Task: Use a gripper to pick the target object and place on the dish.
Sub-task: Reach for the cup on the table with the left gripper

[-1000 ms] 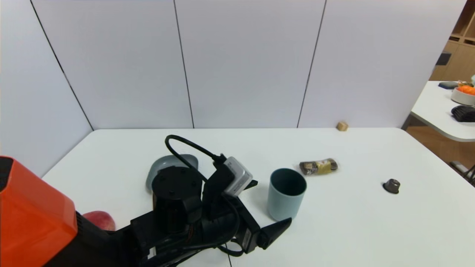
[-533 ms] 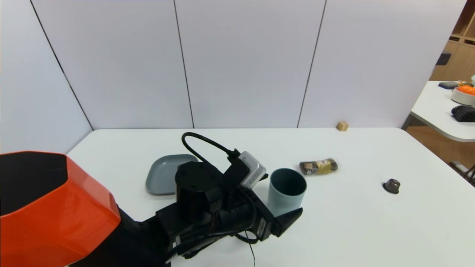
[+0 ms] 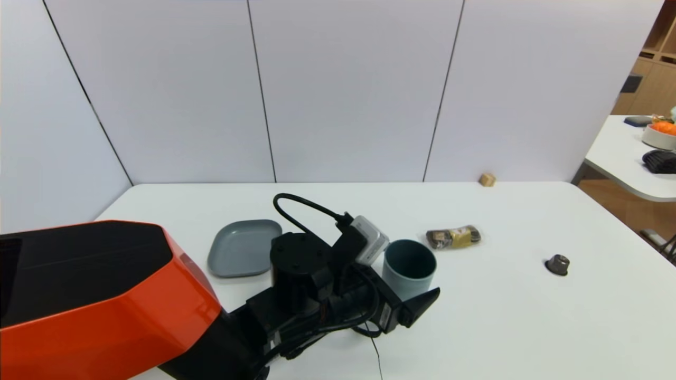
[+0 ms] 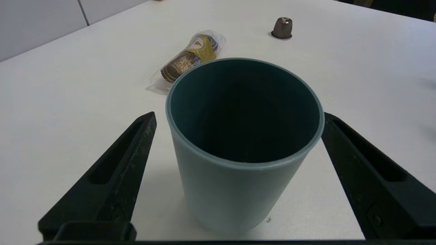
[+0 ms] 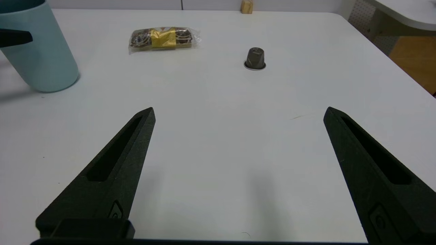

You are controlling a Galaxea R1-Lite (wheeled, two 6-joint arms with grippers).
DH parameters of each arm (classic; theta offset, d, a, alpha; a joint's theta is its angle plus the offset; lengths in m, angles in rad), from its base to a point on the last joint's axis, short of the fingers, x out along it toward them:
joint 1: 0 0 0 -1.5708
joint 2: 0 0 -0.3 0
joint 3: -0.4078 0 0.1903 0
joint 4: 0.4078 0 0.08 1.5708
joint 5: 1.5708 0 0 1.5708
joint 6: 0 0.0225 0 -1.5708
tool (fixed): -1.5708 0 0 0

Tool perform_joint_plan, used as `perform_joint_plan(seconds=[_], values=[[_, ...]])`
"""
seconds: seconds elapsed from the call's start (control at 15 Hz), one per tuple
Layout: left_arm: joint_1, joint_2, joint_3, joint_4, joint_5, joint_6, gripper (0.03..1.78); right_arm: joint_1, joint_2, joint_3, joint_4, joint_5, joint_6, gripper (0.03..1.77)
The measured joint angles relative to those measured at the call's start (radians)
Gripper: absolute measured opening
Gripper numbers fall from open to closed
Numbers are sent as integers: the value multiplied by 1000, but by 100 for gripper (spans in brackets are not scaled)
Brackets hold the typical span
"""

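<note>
Left gripper (image 4: 238, 117) spread wide, straddling upright cup (image 4: 243, 143), fingers (image 4: 115, 170) not touching its wall

Cup between dish (image 3: 244, 248) and wrapped snack (image 3: 453, 237), apart from both

Risks, judged: uneven closing likely to shove or tip tall light cup; grip near rim liable to flex plastic and slip during lift; swing toward dish may knock cup over if set down on raised rim

Right gripper (image 5: 238, 110) parked above bare table (image 5: 221, 136), also spread open, holding nothing

White smooth tabletop; small dark capsule (image 3: 557, 264) well to the right, wooden block (image 3: 487, 179) at back edge; pale panel walls behind; second table (image 3: 618, 158) with clutter far right
</note>
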Motion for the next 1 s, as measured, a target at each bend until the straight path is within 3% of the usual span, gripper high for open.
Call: perform_joint_plan(seconds=[1.0], values=[[2,104,-73,-77,1,-6,169,0,0,0,0,0,0,171]])
